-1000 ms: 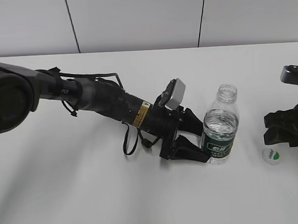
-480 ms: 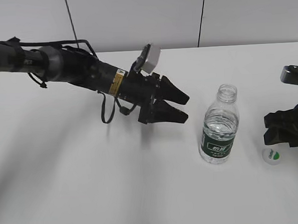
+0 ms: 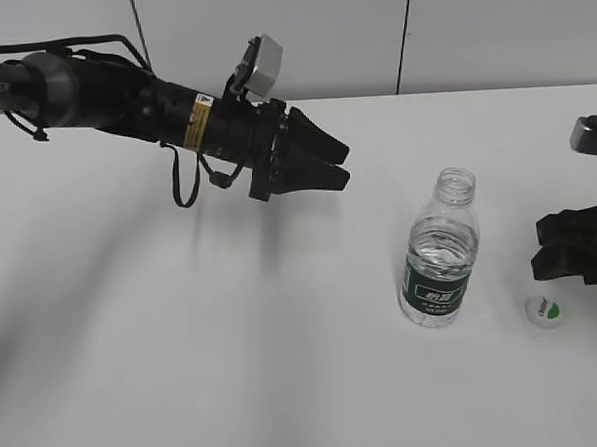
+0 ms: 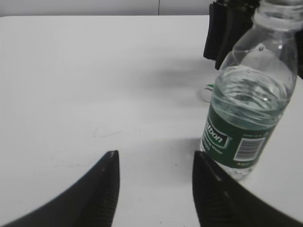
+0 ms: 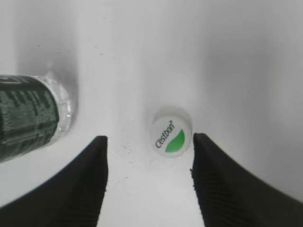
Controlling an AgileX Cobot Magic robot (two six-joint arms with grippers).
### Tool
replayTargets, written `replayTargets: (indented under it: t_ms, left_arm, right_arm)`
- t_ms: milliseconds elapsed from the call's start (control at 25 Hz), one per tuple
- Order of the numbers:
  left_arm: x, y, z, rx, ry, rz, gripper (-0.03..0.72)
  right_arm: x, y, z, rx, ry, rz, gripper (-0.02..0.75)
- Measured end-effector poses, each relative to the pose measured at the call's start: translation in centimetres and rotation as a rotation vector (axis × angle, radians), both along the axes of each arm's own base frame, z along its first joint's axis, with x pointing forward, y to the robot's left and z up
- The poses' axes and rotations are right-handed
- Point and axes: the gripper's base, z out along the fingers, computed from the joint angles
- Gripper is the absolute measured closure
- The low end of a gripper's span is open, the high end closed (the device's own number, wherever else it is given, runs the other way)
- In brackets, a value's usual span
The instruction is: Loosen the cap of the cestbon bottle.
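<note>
The cestbon bottle point(image 3: 440, 259) stands upright on the white table with its threaded neck open and no cap on it; it also shows in the left wrist view point(image 4: 246, 94) and at the left edge of the right wrist view point(image 5: 28, 116). The cap point(image 3: 547, 311) lies on the table to the bottle's right, green patch up, and shows in the right wrist view point(image 5: 171, 132). My left gripper point(image 3: 335, 164) is open and empty, raised well left of the bottle. My right gripper point(image 5: 149, 142) is open above the table, with nothing between its two fingers.
The white table point(image 3: 236, 367) runs to a pale panelled wall at the back. My left arm point(image 3: 121, 93) stretches in from the upper left. My right gripper's black body point(image 3: 580, 249) sits at the right edge.
My left gripper has let go of the bottle and pulled back up and to the left, away from it. The bottle and the cap have stayed in place. The right gripper rose slightly.
</note>
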Motion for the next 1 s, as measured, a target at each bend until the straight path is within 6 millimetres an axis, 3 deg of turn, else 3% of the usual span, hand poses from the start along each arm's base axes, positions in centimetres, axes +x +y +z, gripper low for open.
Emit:
replayTargets:
  t_ms: [400,640,1000]
  left_arm:
    - [2.4,0.4,-0.3,0.117,-0.034,0.278,0.349]
    - [3.9,1.1,-0.8,0.178,0.037,0.509,0.351]
    - [3.2,2.9,-0.5,0.259,0.054,0.713,0.351]
  right_arm:
    - [-2.2,0.4,4.5,0.029,-0.071,0.06,0.305]
    - [-3.8,0.6,6.7,0.043,-0.109,0.09,0.305]
    - [-6.0,0.6,9.2,0.028,-0.173,0.105,0.305]
